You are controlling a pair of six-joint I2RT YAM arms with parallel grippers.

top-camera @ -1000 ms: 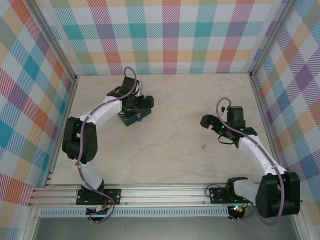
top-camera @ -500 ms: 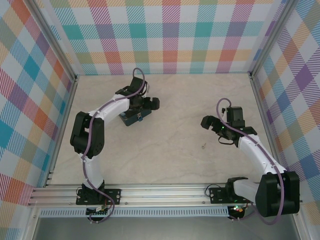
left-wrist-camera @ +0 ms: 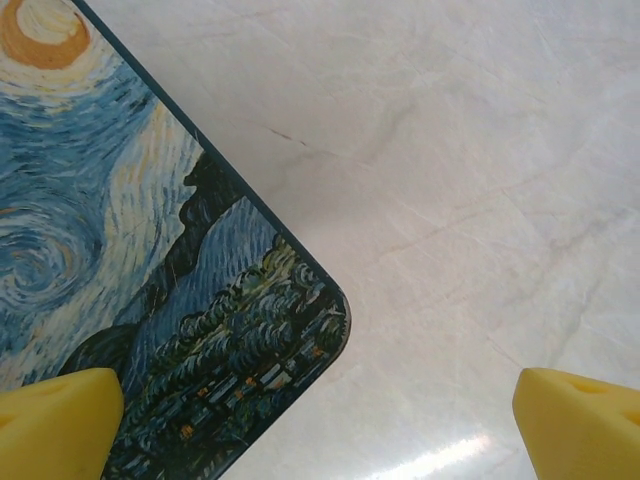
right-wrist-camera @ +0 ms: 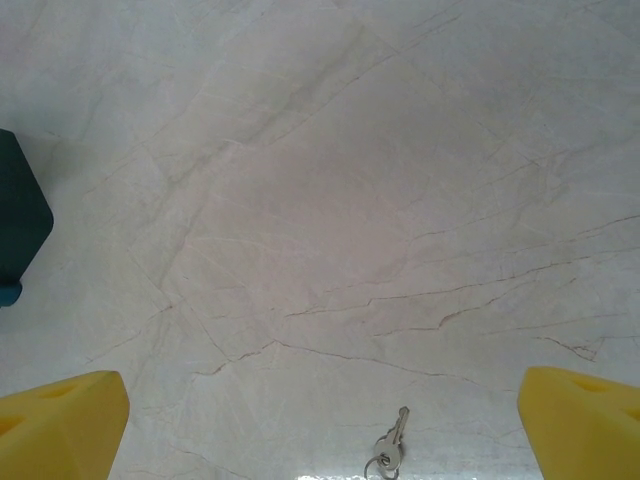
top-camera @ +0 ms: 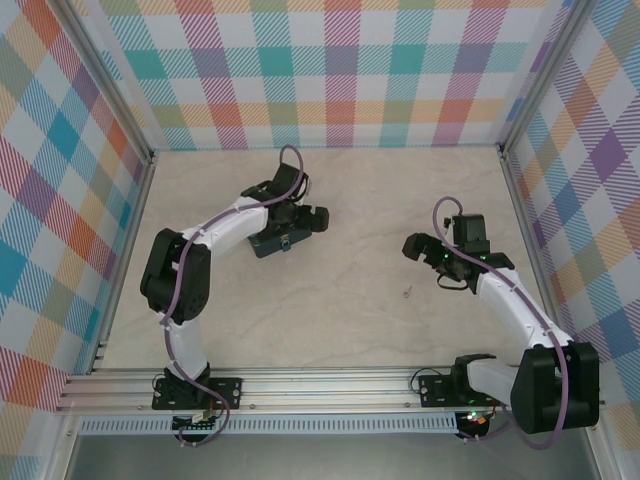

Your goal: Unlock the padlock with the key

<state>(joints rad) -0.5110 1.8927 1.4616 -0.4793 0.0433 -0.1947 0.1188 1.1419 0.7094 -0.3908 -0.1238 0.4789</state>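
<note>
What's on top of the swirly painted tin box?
The tin corner in the left wrist view is bare, just painting. From above, the left arm covers most of the lid, so the rest is hidden.

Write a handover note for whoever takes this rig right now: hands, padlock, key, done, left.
Left hand: open, empty, over a corner of the painted tin.
Right hand: open, empty, above the table; the key, on a ring, lies there untouched.
Padlock: small blue spot at the tin's near edge; shackle too small to judge.
Done: nothing gripped yet. Left: grasp key, insert, turn.
</note>
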